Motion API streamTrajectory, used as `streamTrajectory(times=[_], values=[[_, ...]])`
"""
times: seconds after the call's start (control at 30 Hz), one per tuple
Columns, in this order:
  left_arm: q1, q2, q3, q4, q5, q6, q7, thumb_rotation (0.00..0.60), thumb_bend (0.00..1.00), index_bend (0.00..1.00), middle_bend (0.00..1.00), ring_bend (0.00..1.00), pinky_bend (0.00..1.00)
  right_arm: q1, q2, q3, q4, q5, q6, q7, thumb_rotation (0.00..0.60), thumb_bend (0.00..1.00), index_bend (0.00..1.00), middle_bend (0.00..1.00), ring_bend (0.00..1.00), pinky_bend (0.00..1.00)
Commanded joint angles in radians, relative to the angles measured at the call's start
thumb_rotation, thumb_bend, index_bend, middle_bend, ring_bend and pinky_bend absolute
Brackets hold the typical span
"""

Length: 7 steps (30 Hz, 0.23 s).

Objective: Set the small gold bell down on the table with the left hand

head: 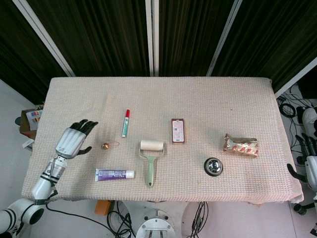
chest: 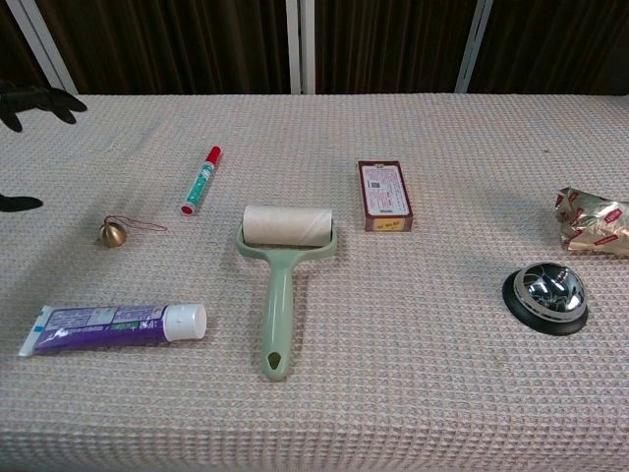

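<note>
The small gold bell (head: pixel 105 146) (chest: pixel 109 234) lies on the table with its thin red cord trailing to the right. My left hand (head: pixel 73 139) is raised to the left of the bell, apart from it, with its fingers spread and nothing in it. In the chest view only the dark fingertips (chest: pixel 39 96) of the left hand show at the left edge. My right hand (head: pixel 311 166) hangs off the table's right edge, partly cut by the frame; how its fingers lie is unclear.
A red-capped marker (head: pixel 126 123), a green lint roller (head: pixel 150 157), a purple toothpaste tube (head: pixel 114 174), a small brown box (head: pixel 178 130), a silver desk bell (head: pixel 213 166) and a gold wrapped packet (head: pixel 240 145) lie on the woven tablecloth (head: pixel 208 104).
</note>
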Motion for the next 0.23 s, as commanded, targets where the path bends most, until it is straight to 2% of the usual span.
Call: streamTrajectory(times=[0.03,0.23], values=[[0.133,0.107,0.0,-0.06,-0.012,0.173,-0.004,0.6,0.14,0.13,0.17,0.13,0.29,-0.009,-0.024,0.001,0.044,-0.017,0.029,0.018,0.6,0.18,0.0,0.0,0.0,0.0],[0.251,0.211,0.041,-0.117,-0.023,0.259,-0.063,0.594,0.12,0.13,0.17,0.13,0.28,-0.019,-0.058,-0.001,0.103,-0.009,0.04,0.008,0.6,0.18,0.0,0.0,0.0,0.0]])
